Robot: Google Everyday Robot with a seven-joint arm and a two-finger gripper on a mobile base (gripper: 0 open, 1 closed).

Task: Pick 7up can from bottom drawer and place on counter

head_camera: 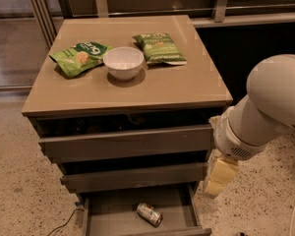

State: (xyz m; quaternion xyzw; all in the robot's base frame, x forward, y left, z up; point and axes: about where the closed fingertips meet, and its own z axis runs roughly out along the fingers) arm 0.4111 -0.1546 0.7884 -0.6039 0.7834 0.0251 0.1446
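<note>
The 7up can [149, 214] lies on its side on the grey floor of the open bottom drawer [113, 211], near its front middle. The counter [187, 85] is the glossy tan top of the cabinet above. My gripper [219, 176] is a pale yellow piece hanging below the white arm [265, 109], beside the cabinet's right edge at the height of the middle drawer. It is above and to the right of the can and does not touch it.
On the counter stand a white bowl [123, 62] and two green snack bags, one left [80, 57] and one right [159, 48]. The two upper drawers [128, 142] are slightly pulled out. A cable [64, 222] lies on the speckled floor at lower left.
</note>
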